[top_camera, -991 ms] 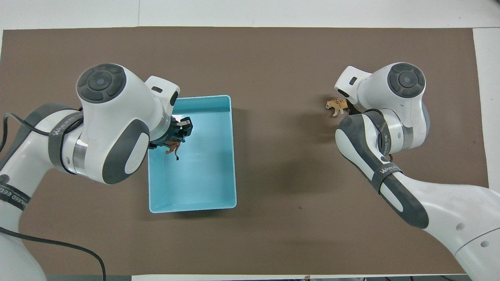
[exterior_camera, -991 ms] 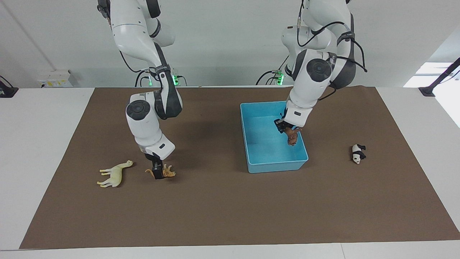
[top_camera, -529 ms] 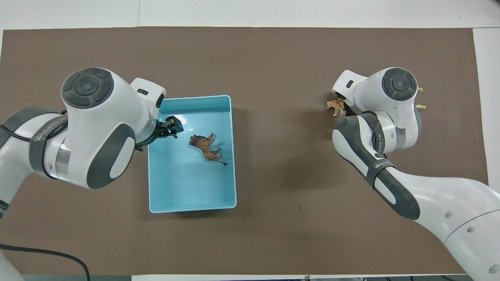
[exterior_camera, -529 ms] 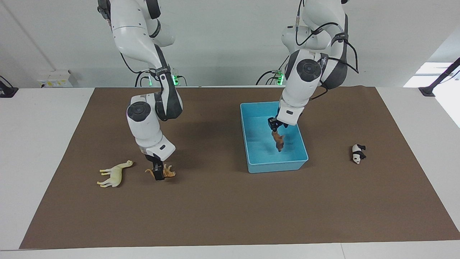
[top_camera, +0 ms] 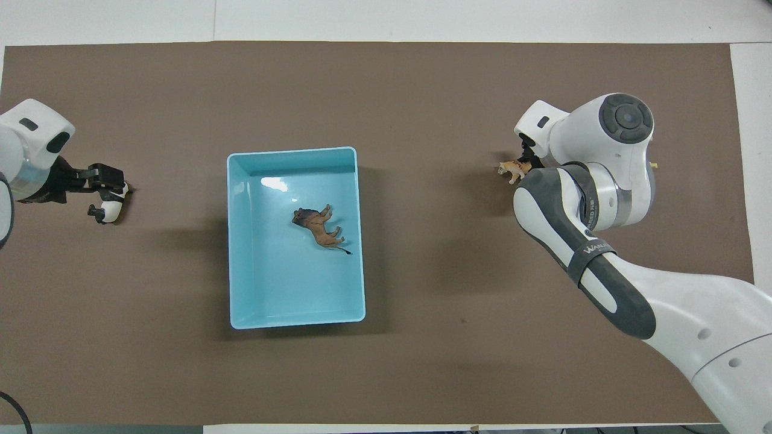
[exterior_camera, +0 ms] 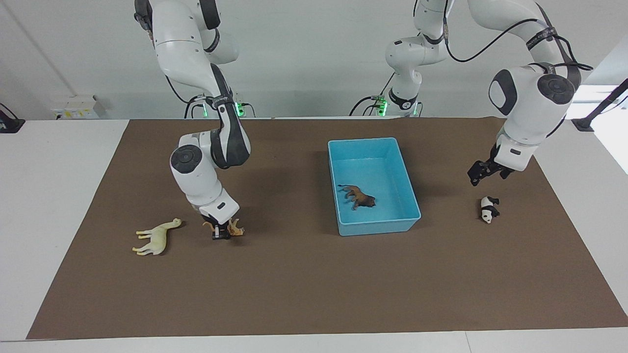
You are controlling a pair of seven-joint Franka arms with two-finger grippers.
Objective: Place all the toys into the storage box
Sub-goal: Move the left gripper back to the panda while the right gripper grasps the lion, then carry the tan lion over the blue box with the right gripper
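The light blue storage box (exterior_camera: 378, 227) stands on the brown mat, and it also shows in the overhead view (top_camera: 295, 324). The dark brown toy (exterior_camera: 358, 197) lies on its side inside the box (top_camera: 318, 226). My left gripper (exterior_camera: 478, 172) is open and empty, raised over the black-and-white panda (exterior_camera: 488, 209) (top_camera: 110, 208), which lies on the mat toward the left arm's end. My right gripper (exterior_camera: 221, 234) is down at the mat, shut on the orange striped tiger (exterior_camera: 234, 228), which tilts (top_camera: 512, 170). The cream long-necked toy (exterior_camera: 156, 236) lies beside it.
The brown mat (exterior_camera: 304, 284) covers most of the white table. In the overhead view the right arm's elbow (top_camera: 603, 157) hides almost all of the cream toy.
The left gripper opened and dropped the dark brown toy into the box, then swung out of the box to above the panda. The right gripper closed on the tiger, which tilted.
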